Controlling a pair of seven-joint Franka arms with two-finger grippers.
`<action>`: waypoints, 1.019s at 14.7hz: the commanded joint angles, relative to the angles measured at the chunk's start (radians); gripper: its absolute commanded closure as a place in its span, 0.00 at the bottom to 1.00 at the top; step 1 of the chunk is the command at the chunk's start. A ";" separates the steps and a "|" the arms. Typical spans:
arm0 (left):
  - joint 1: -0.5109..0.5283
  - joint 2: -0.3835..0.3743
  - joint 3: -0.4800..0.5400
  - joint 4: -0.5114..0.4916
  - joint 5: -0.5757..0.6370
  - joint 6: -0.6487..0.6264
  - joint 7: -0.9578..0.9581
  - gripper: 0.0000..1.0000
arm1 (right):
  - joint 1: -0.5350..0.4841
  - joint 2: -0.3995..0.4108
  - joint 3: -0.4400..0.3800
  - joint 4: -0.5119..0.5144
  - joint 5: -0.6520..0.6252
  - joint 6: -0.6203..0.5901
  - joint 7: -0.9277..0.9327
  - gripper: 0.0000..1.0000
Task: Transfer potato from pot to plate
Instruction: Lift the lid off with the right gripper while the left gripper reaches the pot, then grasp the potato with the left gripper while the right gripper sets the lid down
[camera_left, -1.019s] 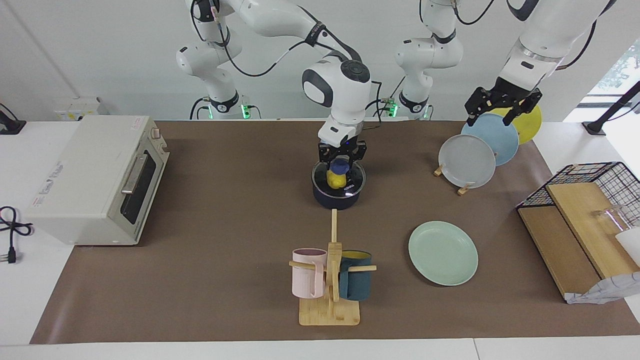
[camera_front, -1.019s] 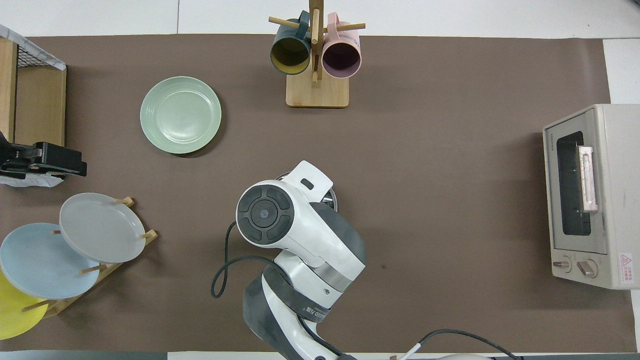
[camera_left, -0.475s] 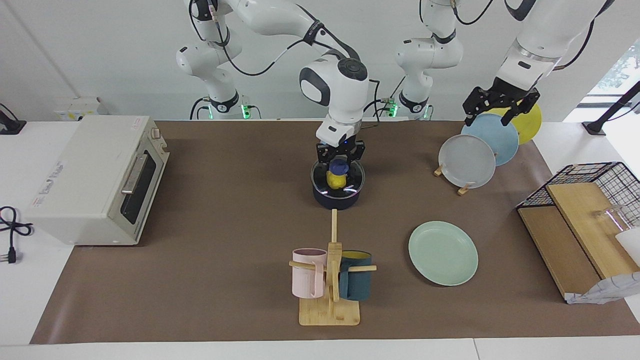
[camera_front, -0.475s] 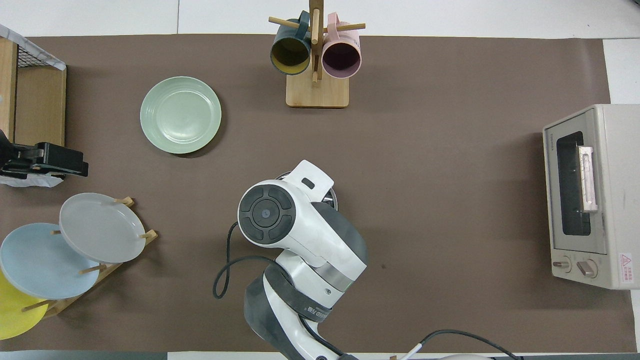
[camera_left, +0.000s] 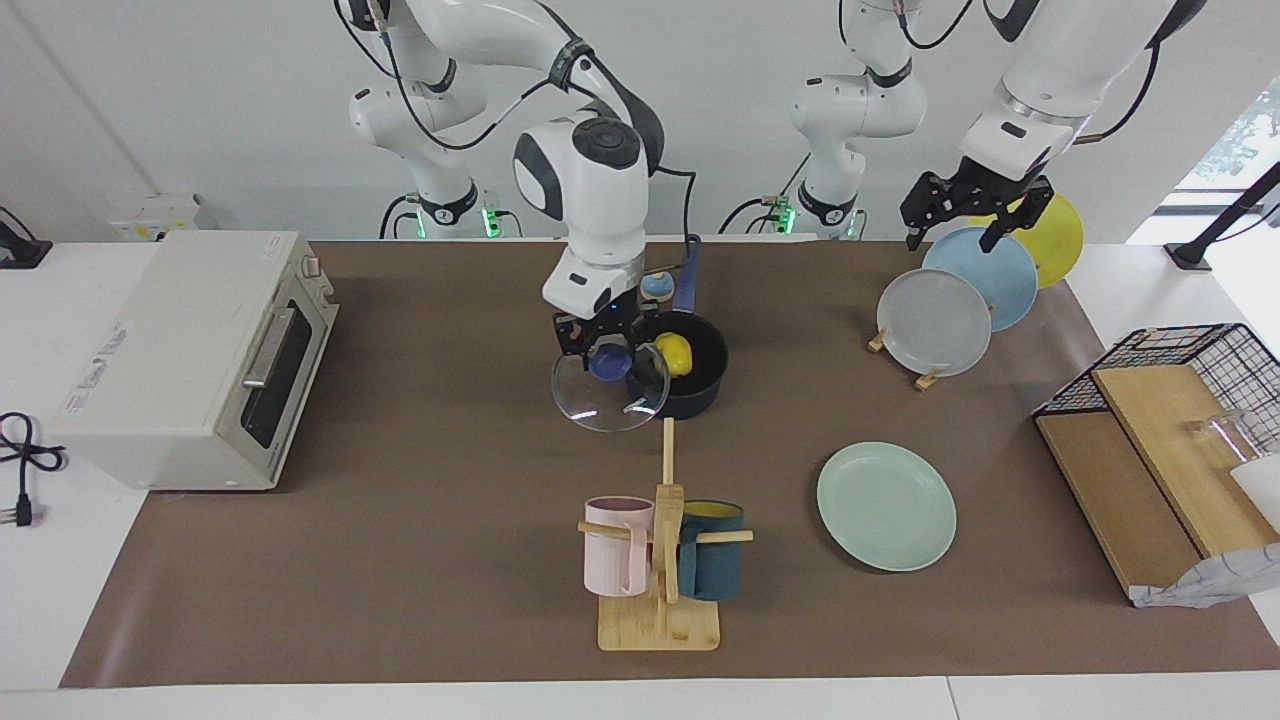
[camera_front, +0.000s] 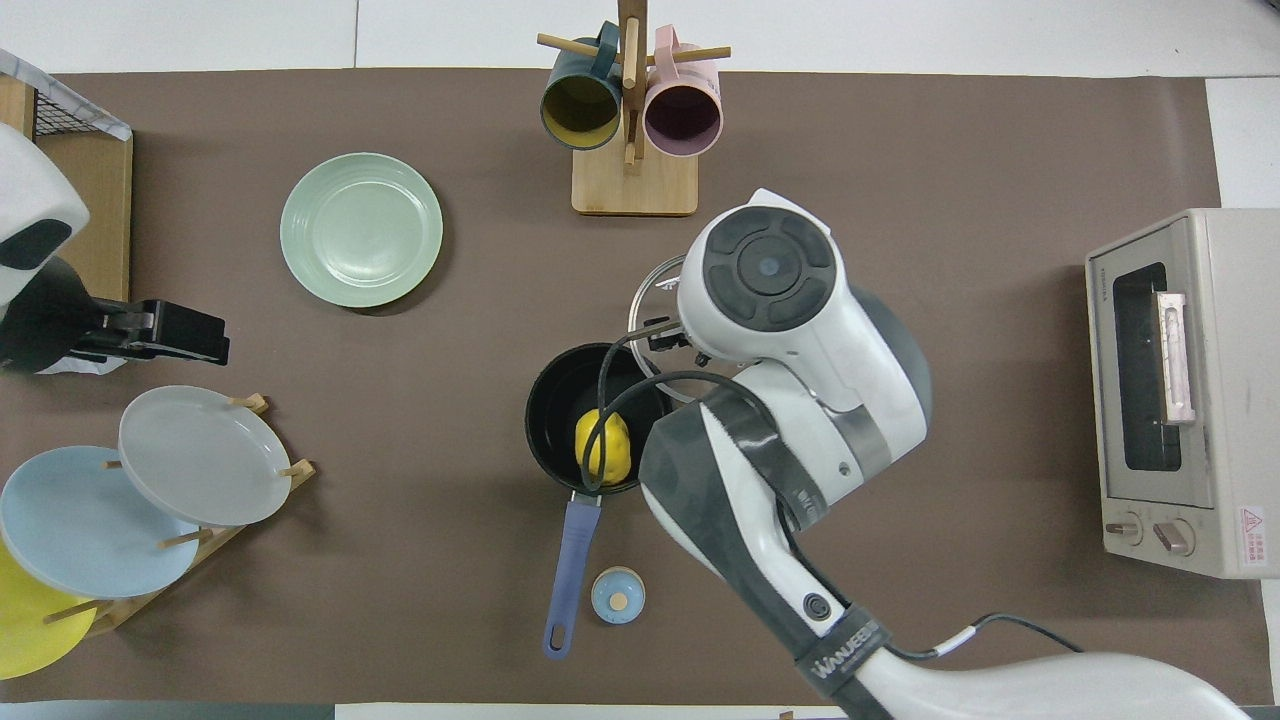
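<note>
- Brown mat (camera_left: 400, 560) covers the table, white wall at the robots' end; toaster oven (camera_left: 190, 355) at the right arm's end, mug rack (camera_left: 662, 560) farther from robots than the pot.
- Right gripper (camera_left: 598, 345) is clamped on the blue knob of the glass lid (camera_left: 610, 392) and I hold the lid in the air, beside the pot on the oven's side, partly overlapping its rim in facing view.
- Pot (camera_left: 690, 375) is uncovered; potato (camera_left: 675, 353) lies inside on the black bottom, handle pointing toward the robots.
- Plate (camera_left: 886, 506) is bare, farther from robots than the pot, toward the left arm's end.
- Left gripper (camera_left: 965, 212) is moving near the plate rack (camera_left: 960, 300), fingers spread wide, holding nothing.
- Step now, imo: lid removal, potato not yet touched.
- Next I need to put the lid down on free mat w/o hitting the mug rack, then reach into the pot from above for the potato. It's smooth and round, so grip must be centered.
</note>
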 joint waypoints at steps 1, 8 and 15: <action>-0.114 -0.035 0.007 -0.105 0.002 0.069 -0.173 0.00 | -0.082 -0.029 0.012 -0.014 0.000 -0.028 -0.147 0.80; -0.480 0.104 0.009 -0.426 -0.023 0.592 -0.665 0.00 | -0.314 -0.113 0.012 -0.323 0.008 0.238 -0.410 0.80; -0.551 0.227 0.007 -0.463 -0.023 0.751 -0.759 0.00 | -0.406 -0.107 0.010 -0.453 0.008 0.393 -0.508 0.80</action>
